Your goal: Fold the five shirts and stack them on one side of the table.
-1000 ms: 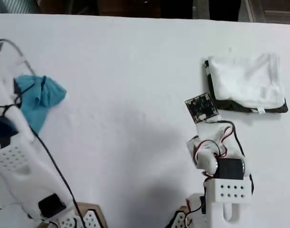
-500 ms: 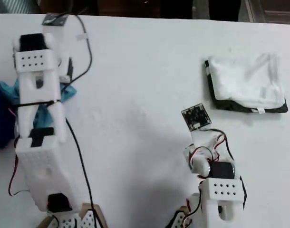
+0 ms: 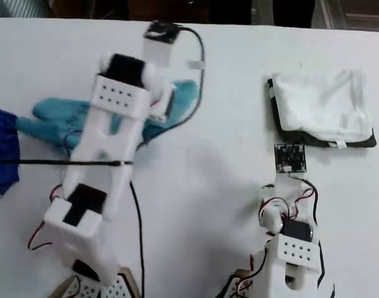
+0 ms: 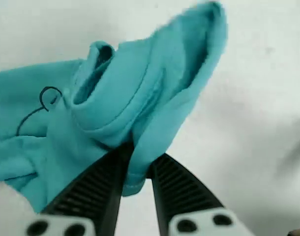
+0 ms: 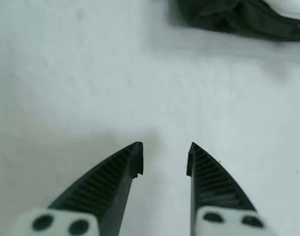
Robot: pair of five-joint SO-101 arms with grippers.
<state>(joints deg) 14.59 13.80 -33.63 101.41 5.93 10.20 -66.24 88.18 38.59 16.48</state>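
Note:
A teal shirt [image 3: 56, 121] lies stretched across the left half of the table. Its raised end [image 4: 140, 98] is pinched in my left gripper [image 4: 137, 155], which is shut on the cloth. In the high view that gripper [image 3: 166, 102] is near the table's middle back. A folded white shirt [image 3: 323, 102] rests on a folded dark shirt [image 3: 301, 138] at the right. My right gripper [image 5: 165, 150] is open over bare table, just short of the dark shirt [image 5: 228, 19]. A dark blue shirt [image 3: 2, 152] lies at the left edge.
The left arm [image 3: 102, 167] slants across the left side of the table with a black cable [image 3: 136, 217] trailing from it. The right arm [image 3: 292, 242] stands at the front right. White tabletop [image 3: 220, 124] separates the teal shirt from the stack.
The left arm has swung from the left edge toward the table's middle, pulling the teal shirt rightward and stretching it out. The right arm's wrist has shifted slightly right.

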